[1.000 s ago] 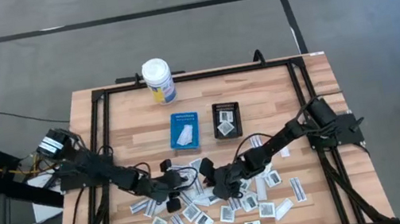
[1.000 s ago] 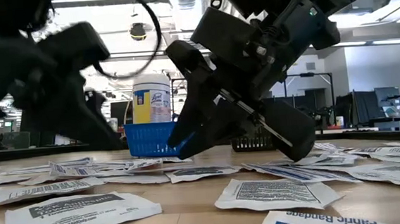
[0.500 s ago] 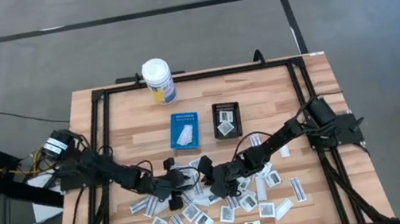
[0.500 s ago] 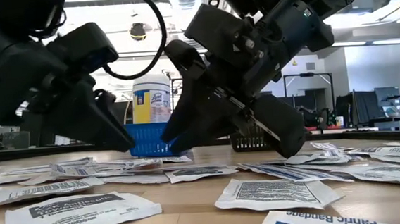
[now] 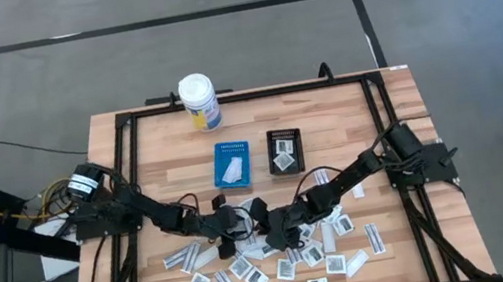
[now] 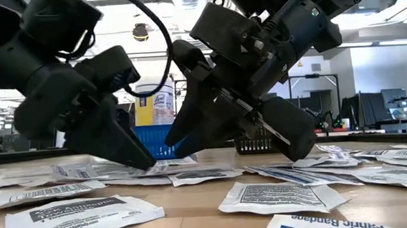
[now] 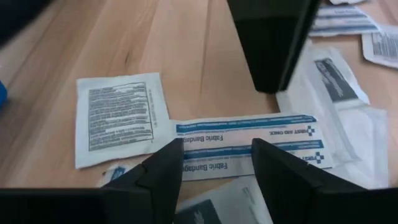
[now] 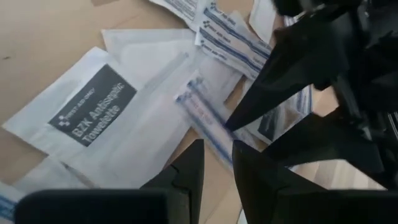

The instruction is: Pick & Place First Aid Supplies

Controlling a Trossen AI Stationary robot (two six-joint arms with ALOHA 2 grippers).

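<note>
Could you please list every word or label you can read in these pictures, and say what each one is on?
"Fabric Bandage": narrow strip packet, left wrist view.
"BZK Antiseptic Towelette": square white packet, right wrist view.
"Fabric Bandage": front packet, low view.
Yellow label on the white bottle: too blurred.
Fine print on the other packets: too small.

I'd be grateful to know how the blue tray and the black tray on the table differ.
The blue tray holds one plain white packet; the black tray holds squarish packets with dark print. In the high view the blue tray sits nearer the left arm's side. Both are small rectangles standing side by side.
</note>
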